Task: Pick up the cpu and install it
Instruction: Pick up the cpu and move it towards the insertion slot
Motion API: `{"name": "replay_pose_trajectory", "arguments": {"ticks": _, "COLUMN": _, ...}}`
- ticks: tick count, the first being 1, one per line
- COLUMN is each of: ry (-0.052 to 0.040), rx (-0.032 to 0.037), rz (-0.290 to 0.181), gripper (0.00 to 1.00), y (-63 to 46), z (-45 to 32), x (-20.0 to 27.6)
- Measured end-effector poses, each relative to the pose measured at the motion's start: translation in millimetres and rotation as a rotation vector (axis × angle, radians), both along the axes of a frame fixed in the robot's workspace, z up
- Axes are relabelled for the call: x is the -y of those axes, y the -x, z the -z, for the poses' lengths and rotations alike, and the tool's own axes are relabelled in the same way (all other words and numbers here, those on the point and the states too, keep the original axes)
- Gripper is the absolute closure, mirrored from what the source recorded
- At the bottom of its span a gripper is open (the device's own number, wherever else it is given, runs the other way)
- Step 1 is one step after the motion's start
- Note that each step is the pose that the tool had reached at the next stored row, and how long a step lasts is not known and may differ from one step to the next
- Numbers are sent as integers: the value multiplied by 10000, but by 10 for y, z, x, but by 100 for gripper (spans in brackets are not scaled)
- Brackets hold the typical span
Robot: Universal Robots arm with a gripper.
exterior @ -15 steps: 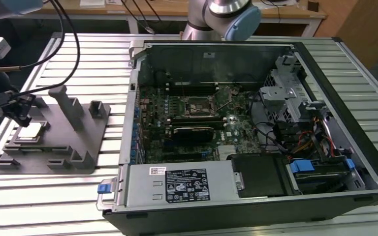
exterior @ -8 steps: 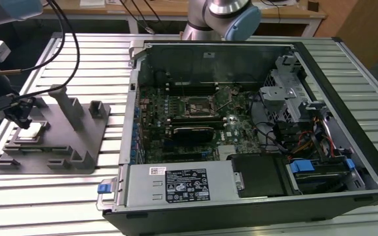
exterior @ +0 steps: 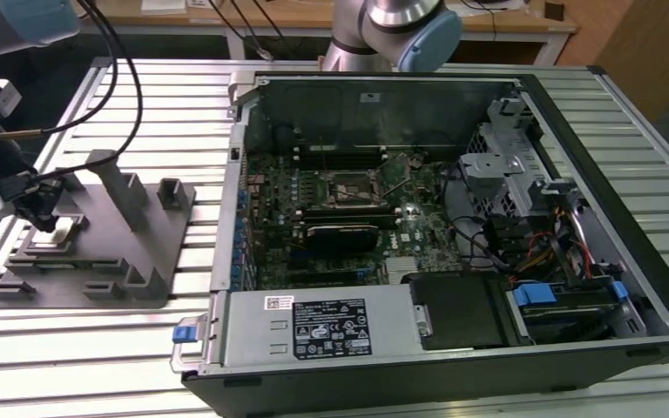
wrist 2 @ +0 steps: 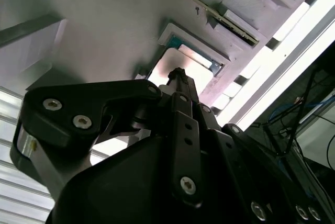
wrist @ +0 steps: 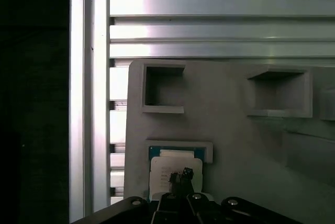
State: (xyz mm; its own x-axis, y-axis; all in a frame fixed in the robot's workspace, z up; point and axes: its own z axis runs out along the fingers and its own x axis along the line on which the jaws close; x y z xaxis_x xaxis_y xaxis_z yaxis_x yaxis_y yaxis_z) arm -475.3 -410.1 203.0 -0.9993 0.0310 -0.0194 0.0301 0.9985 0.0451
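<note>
Though the tool hides part of the cpu, I can tell that it does not grip it.

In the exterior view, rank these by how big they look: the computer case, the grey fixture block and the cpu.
Largest to smallest:
1. computer case
2. grey fixture block
3. cpu, clearly the smallest, sitting on the fixture block
</note>
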Motion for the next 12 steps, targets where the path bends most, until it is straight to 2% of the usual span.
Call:
{"name": "replay_pose_trajectory", "arguments": {"ticks": 3, "ry": -13, "rx": 1, "rz": -47, "gripper": 89, "y": 17, "z": 28, "x": 0}}
{"name": "replay_pose_trajectory", "arguments": {"ticks": 5, "ry": -39, "rx": 0, "rz": -51, "gripper": 89, "y": 19, "z": 29, "x": -1}}
{"name": "replay_pose_trajectory", "arguments": {"ticks": 12, "ry": -43, "rx": 1, "rz": -52, "gripper": 89, "y": 19, "z": 30, "x": 0}}
